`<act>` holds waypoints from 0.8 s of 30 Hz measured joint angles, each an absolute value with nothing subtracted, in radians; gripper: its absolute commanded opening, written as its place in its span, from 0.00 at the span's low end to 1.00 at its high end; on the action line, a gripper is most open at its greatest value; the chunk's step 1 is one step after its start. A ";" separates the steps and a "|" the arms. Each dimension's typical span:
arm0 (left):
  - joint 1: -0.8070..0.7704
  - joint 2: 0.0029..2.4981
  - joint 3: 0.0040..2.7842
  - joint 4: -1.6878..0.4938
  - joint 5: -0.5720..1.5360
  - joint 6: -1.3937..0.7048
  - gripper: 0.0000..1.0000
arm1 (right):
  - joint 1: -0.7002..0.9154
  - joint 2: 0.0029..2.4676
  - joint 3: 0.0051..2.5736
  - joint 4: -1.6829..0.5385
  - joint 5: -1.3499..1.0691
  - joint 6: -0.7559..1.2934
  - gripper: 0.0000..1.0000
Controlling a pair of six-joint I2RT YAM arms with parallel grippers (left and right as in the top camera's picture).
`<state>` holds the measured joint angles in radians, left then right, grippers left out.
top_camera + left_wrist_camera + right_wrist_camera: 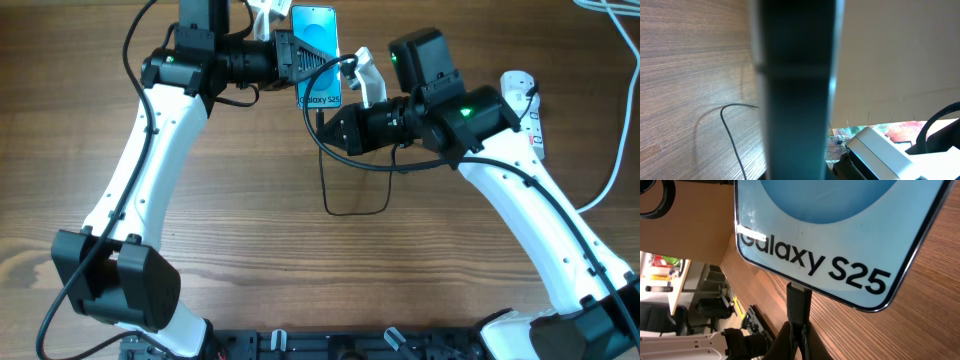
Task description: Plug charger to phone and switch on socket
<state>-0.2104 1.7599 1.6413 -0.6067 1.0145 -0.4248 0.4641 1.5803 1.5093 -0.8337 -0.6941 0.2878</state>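
The phone [318, 50] is held at the far edge of the table [250, 250], clamped in the left gripper [296, 55]. The right wrist view shows the charger [799, 300] tip, pinched by the right gripper [798, 330], touching its lower edge. Open wood is left on the near side.

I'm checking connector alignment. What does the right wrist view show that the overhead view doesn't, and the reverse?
Right wrist only: the charger connector tip close up against the bottom edge of the phone, pinched by the right end effector; seating unclear. Overhead only: the socket at the right, the left end effector holding the phone, the charger's cable looping over the table. Both: the phone's cyan screen with its Galaxy S25 lettering.
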 measured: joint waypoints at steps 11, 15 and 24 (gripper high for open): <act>-0.210 1.760 1.641 -0.606 1.014 -0.424 0.04 | 0.464 1.580 1.509 -0.830 -0.690 0.288 0.04; -0.210 1.760 1.641 -0.606 1.013 -0.424 0.04 | 0.465 1.580 1.509 -0.828 -0.683 0.297 0.04; -0.207 1.760 1.641 -0.626 1.007 -0.422 0.04 | 0.471 1.580 1.509 -0.822 -0.680 0.310 0.04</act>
<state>-0.2066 1.7599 1.6413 -0.6262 1.0065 -0.4225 0.4709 1.5799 1.5089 -0.8223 -0.6796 0.3103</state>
